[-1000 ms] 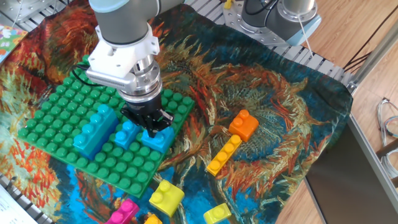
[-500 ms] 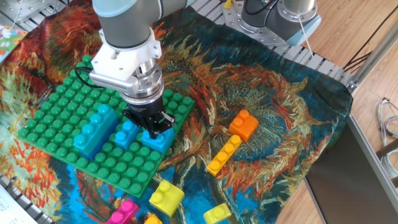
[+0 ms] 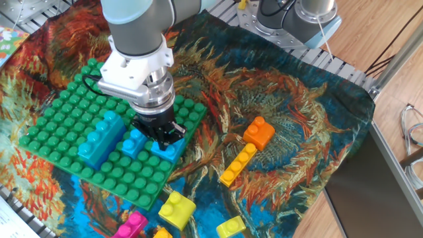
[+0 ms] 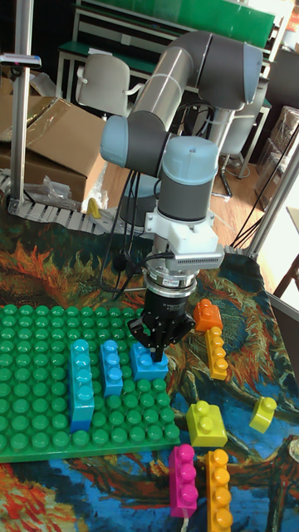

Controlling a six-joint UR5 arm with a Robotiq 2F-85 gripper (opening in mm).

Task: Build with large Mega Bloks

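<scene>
The green studded plate (image 3: 59, 119) (image 4: 50, 328) lies at the left of the cloth. On it stand a long light blue Mega Blok (image 3: 99, 137) (image 4: 81, 384), a shorter one (image 3: 132, 143) (image 4: 110, 366) and a square blue brick (image 3: 168, 152) (image 4: 146, 363) near the plate's right edge. My gripper (image 3: 158, 135) (image 4: 158, 347) points straight down onto that square blue brick, its fingers shut together, their tips on the brick's top. The brick sits on the plate's studs.
Loose bricks lie on the cloth right of the plate: an orange square (image 3: 259, 132) (image 4: 207, 316), a long yellow one (image 3: 238, 165) (image 4: 218, 352), a yellow square (image 3: 176, 208) (image 4: 206, 422), a small yellow one (image 3: 231, 227) (image 4: 263, 413), a pink one (image 3: 129, 228) (image 4: 182, 479) and a long orange one (image 4: 218, 490).
The arm's wrist has shifted slightly down while the fingertips stay on the square blue brick. The bricks have not moved.
</scene>
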